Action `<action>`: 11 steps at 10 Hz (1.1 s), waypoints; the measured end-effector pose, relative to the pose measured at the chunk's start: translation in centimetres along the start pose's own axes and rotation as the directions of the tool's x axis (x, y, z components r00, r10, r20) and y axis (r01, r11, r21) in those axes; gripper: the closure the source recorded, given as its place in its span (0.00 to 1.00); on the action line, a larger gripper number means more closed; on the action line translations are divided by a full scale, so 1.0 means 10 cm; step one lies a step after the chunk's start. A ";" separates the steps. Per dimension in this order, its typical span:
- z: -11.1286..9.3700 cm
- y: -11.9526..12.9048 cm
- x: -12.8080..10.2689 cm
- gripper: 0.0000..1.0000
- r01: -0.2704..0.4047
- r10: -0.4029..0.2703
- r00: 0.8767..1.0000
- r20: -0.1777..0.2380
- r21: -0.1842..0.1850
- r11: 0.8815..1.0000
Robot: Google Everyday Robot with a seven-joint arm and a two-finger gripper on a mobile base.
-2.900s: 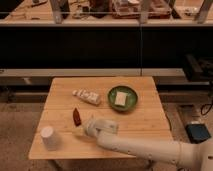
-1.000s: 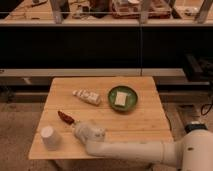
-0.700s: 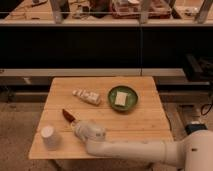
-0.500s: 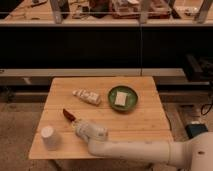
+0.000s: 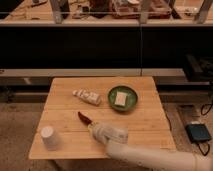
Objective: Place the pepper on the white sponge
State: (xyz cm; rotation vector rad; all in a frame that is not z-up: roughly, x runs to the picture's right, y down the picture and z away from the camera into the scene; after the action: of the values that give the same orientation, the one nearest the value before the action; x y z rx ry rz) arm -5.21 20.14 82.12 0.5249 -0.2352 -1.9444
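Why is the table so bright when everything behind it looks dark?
Camera view: warm light falls on the light wooden table; the space behind it lies in shadow. The small dark red pepper and the gripper at its near end are well lit.

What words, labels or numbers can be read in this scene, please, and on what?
Bottle label: there is print, but it is too blurred to read.
Gripper, shut on the pepper near the table's front: no text.
Cup, plate, white sponge: no text.
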 end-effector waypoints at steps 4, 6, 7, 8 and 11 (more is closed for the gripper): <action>-0.21 0.60 -0.16 0.92 -0.099 0.099 0.995 -0.017 -0.056 0.993; -0.22 0.90 -0.11 0.92 -0.126 0.124 0.991 -0.041 -0.056 0.990; -0.22 0.99 -0.05 0.92 -0.132 0.129 0.990 -0.056 -0.044 0.990; -0.22 1.08 0.08 0.92 -0.130 0.128 0.988 -0.081 -0.017 0.991; -0.24 1.34 0.61 0.92 -0.076 0.086 0.978 -0.188 0.058 0.995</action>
State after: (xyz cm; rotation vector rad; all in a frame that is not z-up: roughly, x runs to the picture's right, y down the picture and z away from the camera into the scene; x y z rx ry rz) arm 4.74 9.16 83.76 0.7193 -0.1816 -1.7995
